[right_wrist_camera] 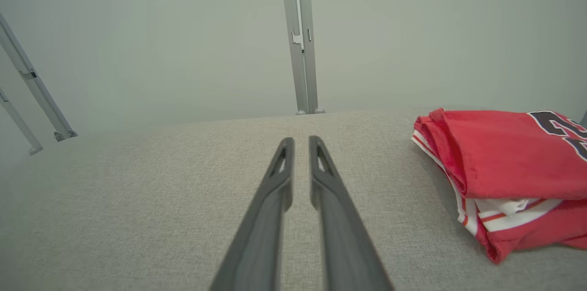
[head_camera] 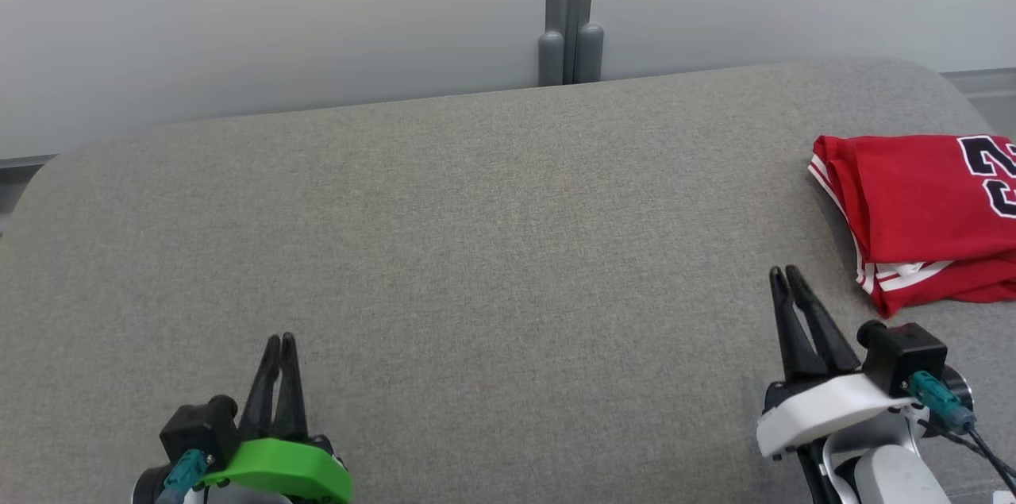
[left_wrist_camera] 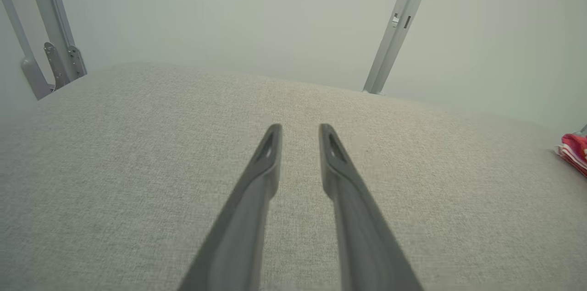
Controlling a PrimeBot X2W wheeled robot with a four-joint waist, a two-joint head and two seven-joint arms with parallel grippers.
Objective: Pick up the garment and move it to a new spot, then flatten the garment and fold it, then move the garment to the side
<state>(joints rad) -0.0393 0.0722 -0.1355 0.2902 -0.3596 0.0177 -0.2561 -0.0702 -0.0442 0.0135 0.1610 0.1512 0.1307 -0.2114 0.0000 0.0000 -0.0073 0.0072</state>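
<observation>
Head view: grey surface (head_camera: 476,234) with red garment (head_camera: 913,210), pale wall (head_camera: 278,12) behind

Grey fabric-covered worktop (head_camera: 476,210) with rounded far corners. A folded red jersey (head_camera: 913,206), with white-striped trim and a dark numeral uppermost, lies near its right edge.

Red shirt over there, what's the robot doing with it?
Right now nothing is holding it. The red shirt lies folded on the far right side of the grey padded surface. The left gripper and the right gripper sit near the front edge with their fingers a little apart and nothing between them. The right one is close to the shirt but not touching it. The folding looks done, with the shirt set off to the side.
</observation>
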